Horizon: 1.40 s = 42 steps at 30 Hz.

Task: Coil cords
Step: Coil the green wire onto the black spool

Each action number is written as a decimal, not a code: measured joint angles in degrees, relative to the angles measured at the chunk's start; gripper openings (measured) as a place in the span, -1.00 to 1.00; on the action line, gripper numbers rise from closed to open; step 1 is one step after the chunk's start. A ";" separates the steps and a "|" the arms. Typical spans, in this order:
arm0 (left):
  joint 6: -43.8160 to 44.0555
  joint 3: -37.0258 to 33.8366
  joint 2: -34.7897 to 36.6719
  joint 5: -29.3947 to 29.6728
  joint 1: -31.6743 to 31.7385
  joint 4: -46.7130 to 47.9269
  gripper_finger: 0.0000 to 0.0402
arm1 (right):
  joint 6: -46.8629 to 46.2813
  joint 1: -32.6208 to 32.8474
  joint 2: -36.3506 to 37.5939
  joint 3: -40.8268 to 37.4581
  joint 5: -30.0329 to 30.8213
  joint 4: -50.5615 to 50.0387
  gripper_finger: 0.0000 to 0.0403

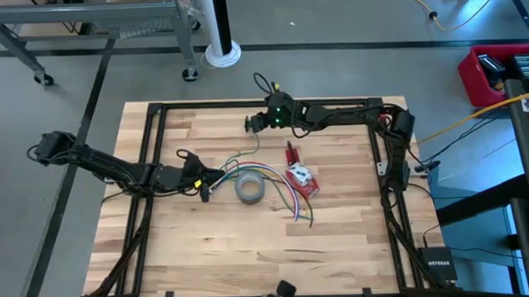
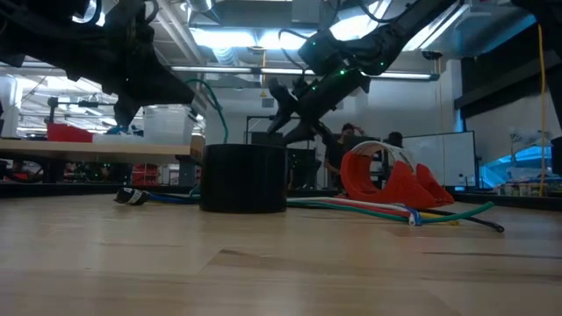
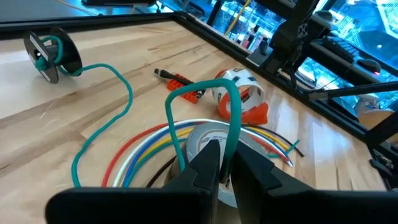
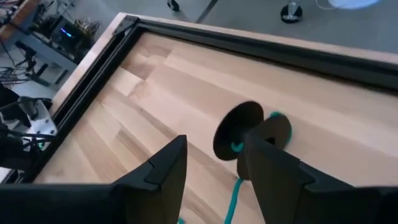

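A thin green cord (image 3: 118, 84) runs slack across the table from a small dark two-disc spool (image 3: 50, 53), where part of it is wound, to my left gripper (image 3: 227, 168). That gripper is shut on it beside the grey tape roll (image 1: 250, 187). The spool stands on the wood near the far edge (image 4: 249, 137). My right gripper (image 4: 211, 168) is open just short of the spool, at the table's far middle (image 1: 251, 124). One of its fingers overlaps a disc in the right wrist view, and I cannot tell whether it touches. My left gripper pinches the green cord (image 3: 229, 146) between its two fingers, on a stretch away from the spool. The fingers come from the table's left, slanting down. Above the fingers the cord stands up in a narrow arch (image 3: 199, 90), then drops slack to the table.
The grey tape roll (image 3: 208, 137) lies flat at mid-table with a bundle of coloured wires (image 1: 284, 196) curving round it. A red tape dispenser (image 1: 302, 177) and a small red-and-black tool (image 3: 177, 78) lie to its right. A black frame (image 1: 157, 112) borders the table.
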State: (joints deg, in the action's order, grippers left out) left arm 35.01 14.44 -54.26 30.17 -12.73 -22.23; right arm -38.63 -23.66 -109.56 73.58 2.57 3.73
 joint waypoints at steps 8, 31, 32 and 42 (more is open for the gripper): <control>-0.09 0.00 0.00 0.01 -0.02 -2.00 -0.86 | -5.12 -0.37 -3.14 0.04 0.71 -0.49 -0.18; 1.72 0.00 0.00 0.02 0.00 -4.40 -0.86 | -12.07 0.51 -7.39 0.00 2.95 3.41 -0.18; 2.07 0.00 -0.02 0.02 0.02 -4.25 -0.86 | -12.30 0.68 -7.43 0.00 3.03 3.50 -0.18; 2.93 0.27 -8.37 -1.12 -0.02 -13.37 -0.86 | -15.15 0.92 -7.52 0.00 3.45 3.28 -0.18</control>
State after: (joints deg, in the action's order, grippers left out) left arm 37.94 14.70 -62.63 29.05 -12.75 -35.60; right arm -53.78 -22.74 -117.08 73.58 6.02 7.01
